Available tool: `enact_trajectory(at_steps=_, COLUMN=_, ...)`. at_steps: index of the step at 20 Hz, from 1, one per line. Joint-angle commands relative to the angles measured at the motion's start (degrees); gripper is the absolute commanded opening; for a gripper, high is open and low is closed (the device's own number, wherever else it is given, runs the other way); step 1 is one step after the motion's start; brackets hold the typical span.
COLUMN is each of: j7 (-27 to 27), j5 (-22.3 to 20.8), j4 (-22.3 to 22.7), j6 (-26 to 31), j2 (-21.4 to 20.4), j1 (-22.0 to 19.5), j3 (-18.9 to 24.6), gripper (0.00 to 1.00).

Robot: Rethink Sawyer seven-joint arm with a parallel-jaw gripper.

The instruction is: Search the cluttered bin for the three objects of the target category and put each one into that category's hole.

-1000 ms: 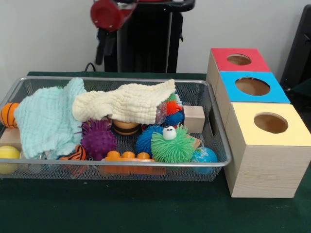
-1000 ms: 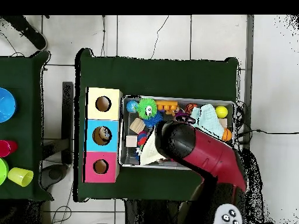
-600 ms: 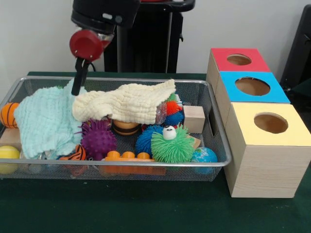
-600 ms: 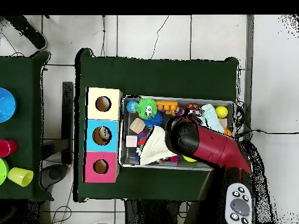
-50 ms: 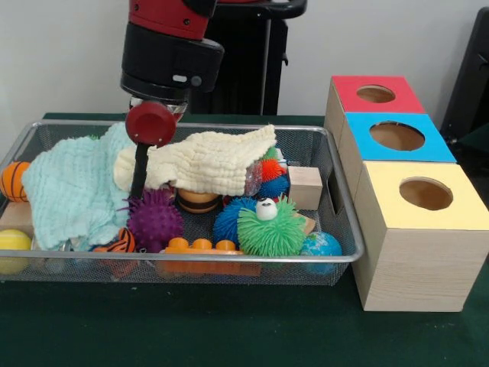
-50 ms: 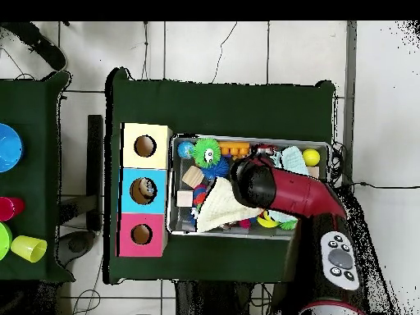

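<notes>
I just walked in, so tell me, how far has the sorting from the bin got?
One object looks sorted, in the blue box; the holes in the red box and yellow box look empty here. The gripper is down between the cream cloth and purple spiky ball, holding nothing visible. Two targets remain.

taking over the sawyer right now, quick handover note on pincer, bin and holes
Pincer: down in the bin beside the cream cloth, above the purple spiky ball; open or shut cannot be told.
Bin is full: mint cloth, green spiky ball, blue spiky ball, wooden cube.
Red box, blue box and yellow box stand beside it.
Left: uncover, pick and drop the two remaining targets.
</notes>
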Motion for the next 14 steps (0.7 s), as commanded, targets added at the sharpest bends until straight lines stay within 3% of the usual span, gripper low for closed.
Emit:
enact_trajectory(at_steps=1, j7=-23.6, j5=-5.6, j4=-2.4, j6=10.7, j2=-4.2, j1=-8.9, j3=13.4, gripper=1.00)
enact_trajectory(at_steps=3, j7=-26.7, j5=-6.4, j4=-3.4, j6=14.1, j2=-5.2, j1=-11.6, j3=15.4, gripper=1.00)
enact_trajectory(at_steps=7, j7=-31.0, j5=-8.5, j4=-4.9, j6=15.6, j2=-5.8, j1=-15.8, j3=18.5, gripper=1.00)
enact_trajectory(at_steps=14, j7=-33.5, j5=-10.5, j4=-10.4, j6=15.9, j2=-1.0, j1=-18.7, j3=21.5, gripper=1.00)
